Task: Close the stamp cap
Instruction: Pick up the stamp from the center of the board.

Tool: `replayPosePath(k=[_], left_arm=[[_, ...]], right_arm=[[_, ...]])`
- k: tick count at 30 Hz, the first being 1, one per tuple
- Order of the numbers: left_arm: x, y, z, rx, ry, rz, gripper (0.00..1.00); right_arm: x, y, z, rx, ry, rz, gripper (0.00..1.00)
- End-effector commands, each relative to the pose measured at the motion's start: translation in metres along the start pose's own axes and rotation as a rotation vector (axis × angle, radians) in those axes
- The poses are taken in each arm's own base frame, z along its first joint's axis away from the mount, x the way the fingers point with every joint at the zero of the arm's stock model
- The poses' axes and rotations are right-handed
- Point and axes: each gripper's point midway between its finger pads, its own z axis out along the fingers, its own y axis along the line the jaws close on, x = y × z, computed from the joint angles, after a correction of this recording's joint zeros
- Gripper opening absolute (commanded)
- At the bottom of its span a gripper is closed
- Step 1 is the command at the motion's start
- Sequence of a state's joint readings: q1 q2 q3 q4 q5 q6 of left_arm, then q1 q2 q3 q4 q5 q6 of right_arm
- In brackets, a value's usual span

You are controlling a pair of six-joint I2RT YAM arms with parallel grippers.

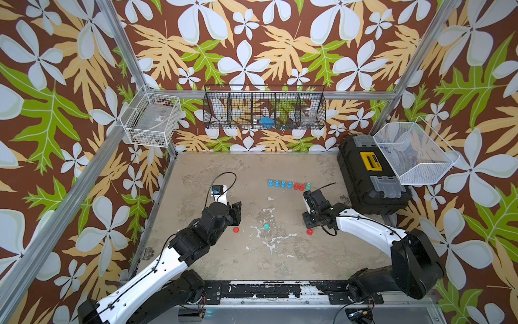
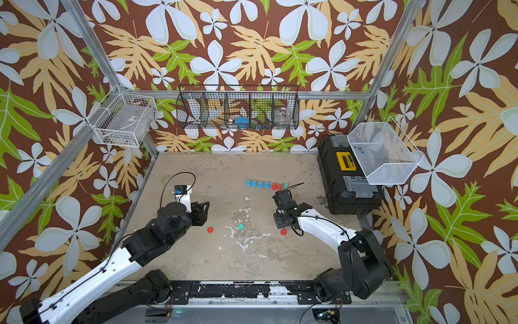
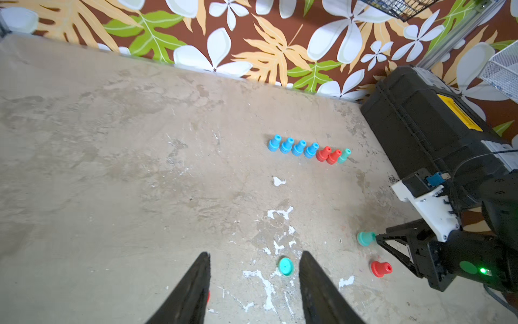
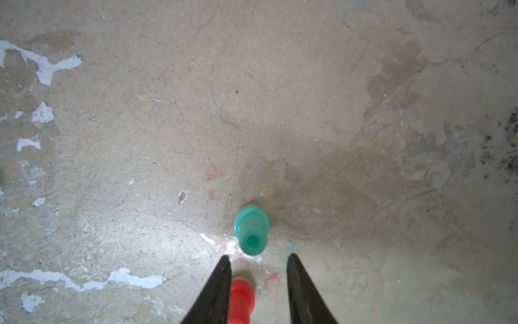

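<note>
The teal cap (image 3: 286,266) lies loose near the middle of the surface (image 1: 224,258), a little toward the near edge; it looks like a small, light, rigid plastic cup, smooth enough to skid or flip if nudged, so I judge a pinch across its rim the safest hold, or leaving it flat and pressing the stamp into it; the teal stamp (image 4: 251,230) that likely matches stands further toward the right edge and is best taken by its narrow neck; the left jaws hover part spread and empty, the cap lying just past their tips; the right jaws are likewise parted and pinch nothing, the teal stamp just ahead of them and a red stamp (image 4: 241,300) on the surface beneath the gap; a red cap (image 1: 236,230) lies nearer the left edge, close enough to be knocked; a row of capped stamps (image 1: 288,185) toward the far edge and a black toolbox (image 1: 370,179) in the far right corner stand well apart
</note>
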State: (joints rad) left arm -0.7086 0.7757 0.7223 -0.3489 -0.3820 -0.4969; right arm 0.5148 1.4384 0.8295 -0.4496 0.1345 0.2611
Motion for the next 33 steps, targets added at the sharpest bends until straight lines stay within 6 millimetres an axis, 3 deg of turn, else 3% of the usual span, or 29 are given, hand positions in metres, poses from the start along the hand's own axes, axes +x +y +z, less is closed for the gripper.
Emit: replayPosePath(k=[1,4,14,33], left_arm=[[0.012,0.024,-0.004,-0.074,0.012,0.064,0.53],[0.027,0.033,-0.004,-0.082,0.025,0.057,0.53],[0.009,0.038,-0.024,-0.084,-0.033,0.071,0.53],[0.016,0.038,-0.021,-0.073,-0.029,0.073,0.53]], right_arm=[[0.000,-0.003,0.003,0.023,0.014,-0.007,0.35],[0.003,-0.004,0.009,0.035,0.035,-0.019,0.35],[0.003,-0.001,0.022,0.039,0.082,-0.042,0.34],[0.004,-0.001,0.029,0.049,0.102,-0.050,0.28]])
